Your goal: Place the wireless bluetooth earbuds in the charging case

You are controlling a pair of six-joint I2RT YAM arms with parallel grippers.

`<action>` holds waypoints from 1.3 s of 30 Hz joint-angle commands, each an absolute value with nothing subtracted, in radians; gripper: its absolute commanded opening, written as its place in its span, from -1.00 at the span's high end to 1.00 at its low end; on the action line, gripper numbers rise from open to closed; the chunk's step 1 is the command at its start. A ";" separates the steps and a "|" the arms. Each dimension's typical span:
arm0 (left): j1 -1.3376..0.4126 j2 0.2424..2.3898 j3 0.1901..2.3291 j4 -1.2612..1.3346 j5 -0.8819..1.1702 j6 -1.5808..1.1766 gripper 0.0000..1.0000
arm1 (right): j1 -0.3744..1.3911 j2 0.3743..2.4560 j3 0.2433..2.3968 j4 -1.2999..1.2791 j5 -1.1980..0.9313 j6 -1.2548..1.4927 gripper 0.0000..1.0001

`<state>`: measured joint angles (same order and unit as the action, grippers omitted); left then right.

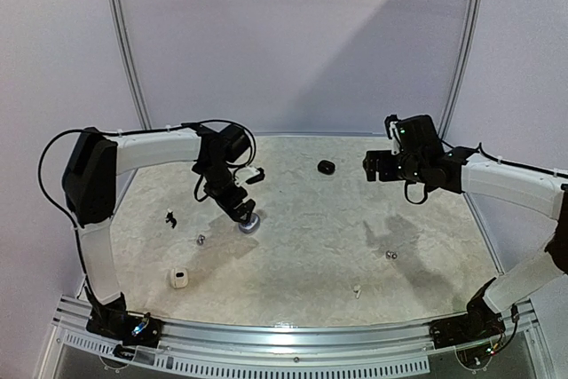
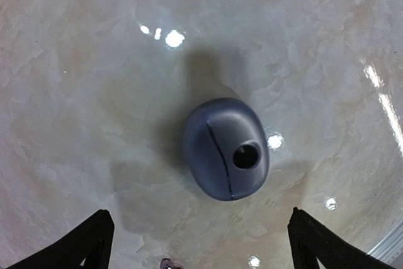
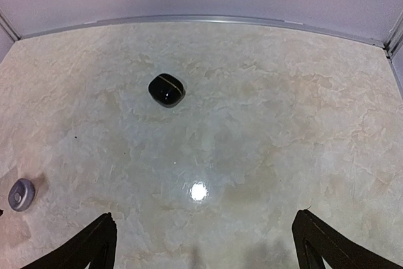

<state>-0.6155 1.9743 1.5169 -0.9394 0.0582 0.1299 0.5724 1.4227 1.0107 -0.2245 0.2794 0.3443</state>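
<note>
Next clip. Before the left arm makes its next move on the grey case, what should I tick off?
1. Left end effector open and empty: ok.
2. Grey case lined up between its fingers: ok.
3. Grey case lid open for a bud: not ok, it looks shut.
4. Right end effector open and empty: ok.
5. Any bud in hand: not ok; the silvery bud lies loose on the table.

Silvery bud (image 1: 201,239): too tiny f/ detail

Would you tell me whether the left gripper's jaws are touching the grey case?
Apart. The left wrist view shows table surface between the grey case and both jaws of the left gripper.
</note>
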 commanded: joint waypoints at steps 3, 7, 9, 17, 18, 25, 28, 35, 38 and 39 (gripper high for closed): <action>-0.646 2.081 1.569 -0.932 0.072 0.099 -0.84 | 0.639 1.471 1.016 -0.297 0.368 0.449 -0.98; -0.668 2.124 1.571 -0.920 0.044 0.100 -0.47 | 0.657 1.491 1.022 -0.299 0.378 0.482 -0.98; -0.672 2.126 1.555 -0.902 0.040 0.099 -0.42 | 0.661 1.500 1.030 -0.303 0.379 0.486 -0.98; -0.676 2.139 1.532 -0.846 0.009 0.098 -0.20 | 0.663 1.533 1.064 -0.314 0.370 0.468 -0.98; -0.676 2.140 1.527 -0.843 0.006 0.105 -0.13 | 0.663 1.536 1.068 -0.314 0.368 0.466 -0.98; -0.676 2.113 1.515 -0.841 0.024 0.173 0.51 | 0.663 1.562 1.117 -0.354 0.346 0.458 -0.98; -0.675 2.052 1.509 -0.844 0.030 0.230 0.70 | 0.663 1.581 1.184 -0.419 0.333 0.449 -0.98; -0.675 1.695 1.409 -0.766 -0.035 0.574 0.97 | 0.664 1.595 1.346 -0.417 0.084 0.420 -0.95; -0.676 1.536 1.315 -0.613 -0.052 0.747 0.98 | 0.664 1.617 1.395 -0.360 -0.112 0.454 -0.68; -0.679 1.493 1.279 -0.552 -0.043 0.788 0.99 | 0.669 1.626 1.406 -0.330 -0.169 0.471 -0.58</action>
